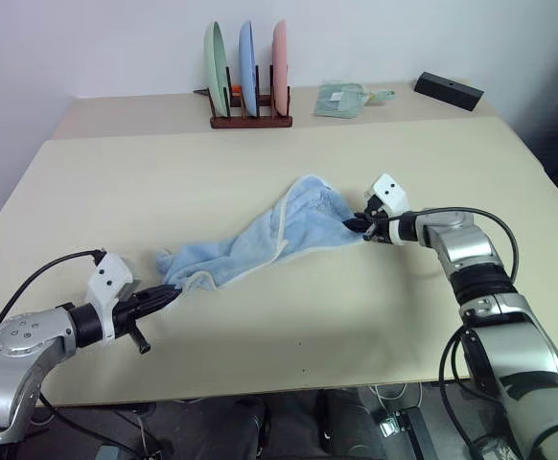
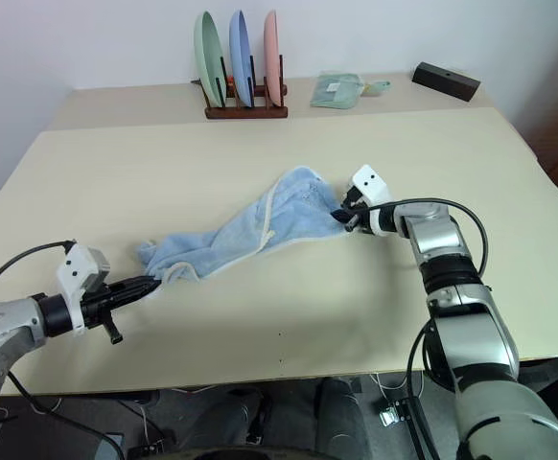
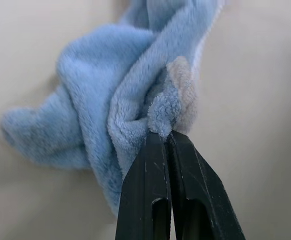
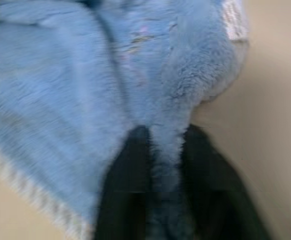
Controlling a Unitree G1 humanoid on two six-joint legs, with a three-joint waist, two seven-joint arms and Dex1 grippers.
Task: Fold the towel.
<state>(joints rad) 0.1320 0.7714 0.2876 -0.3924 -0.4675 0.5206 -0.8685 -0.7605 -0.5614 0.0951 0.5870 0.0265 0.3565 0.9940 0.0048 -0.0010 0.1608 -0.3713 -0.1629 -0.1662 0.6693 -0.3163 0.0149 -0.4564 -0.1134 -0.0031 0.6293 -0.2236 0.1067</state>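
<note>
The left gripper (image 3: pixel 168 137) was clamped on one bunched corner of the towel (image 1: pixel 260 235), and the right gripper (image 1: pixel 359 226) had pinched the opposite end. Between them the towel lay crumpled in a twisted strip across the middle of the table (image 1: pixel 260 153), so no fold was made yet; spreading and folding remained. Both arms reached low and inward, grippers angled slightly downward.

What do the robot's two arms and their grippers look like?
Both arms are silver-grey metal with black joints and loose black cables. Each wrist carries a small white box. The left gripper and the right gripper each have two slim black fingers.
</note>
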